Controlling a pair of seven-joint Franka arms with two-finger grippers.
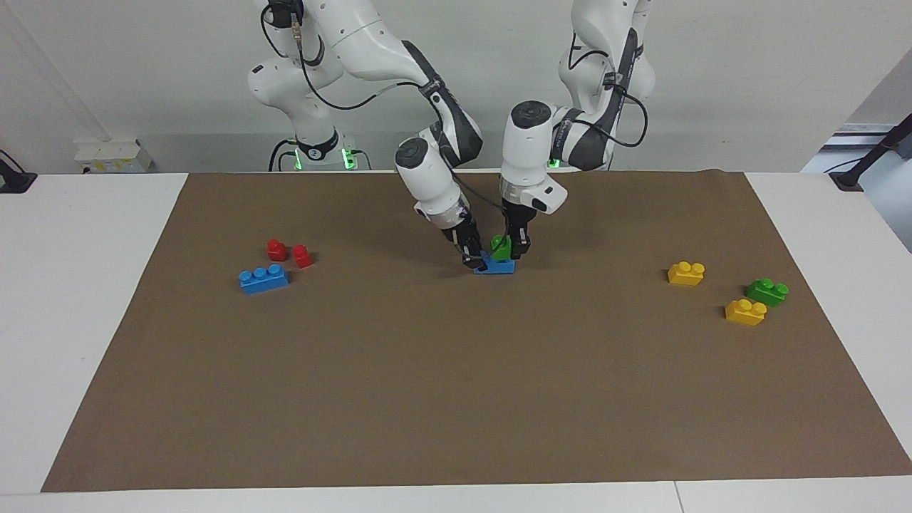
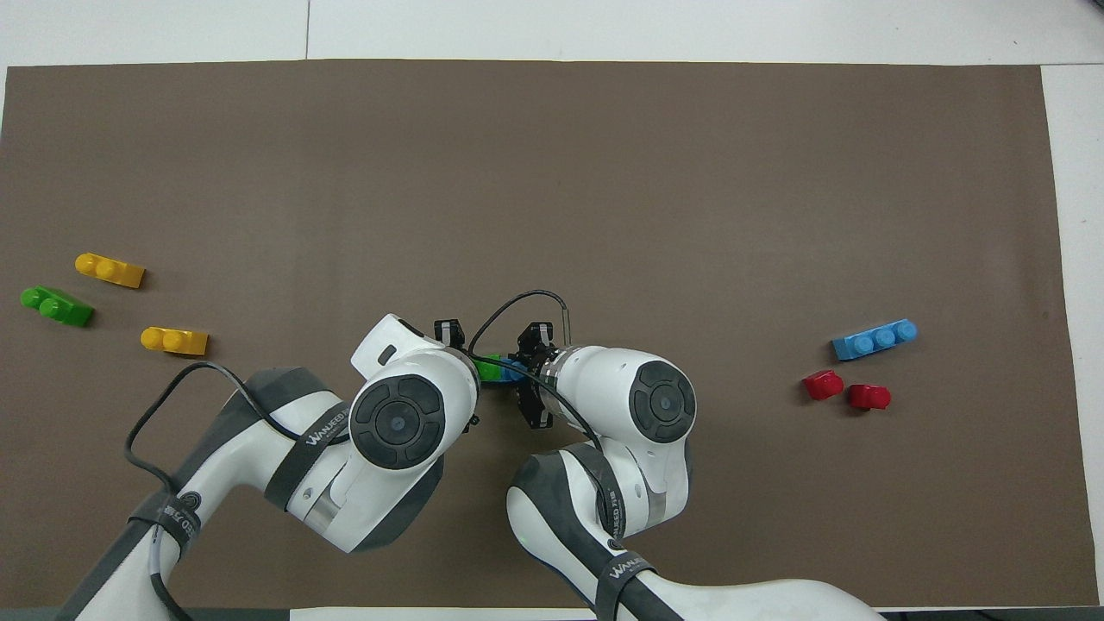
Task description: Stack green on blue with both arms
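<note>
A blue brick (image 1: 500,268) lies on the brown mat (image 1: 456,399) near the middle of the table. A green brick (image 1: 501,246) sits on top of it, at its end toward the left arm. My left gripper (image 1: 516,249) reaches straight down and is shut on the green brick. My right gripper (image 1: 477,263) comes in slanted and is shut on the other end of the blue brick. In the overhead view the two wrists cover most of the pair; only slivers of the green brick (image 2: 488,369) and the blue brick (image 2: 511,373) show between them.
Toward the right arm's end lie a second blue brick (image 1: 263,278) and two red bricks (image 1: 277,249) (image 1: 303,256). Toward the left arm's end lie two yellow bricks (image 1: 686,273) (image 1: 745,312) and another green brick (image 1: 767,291).
</note>
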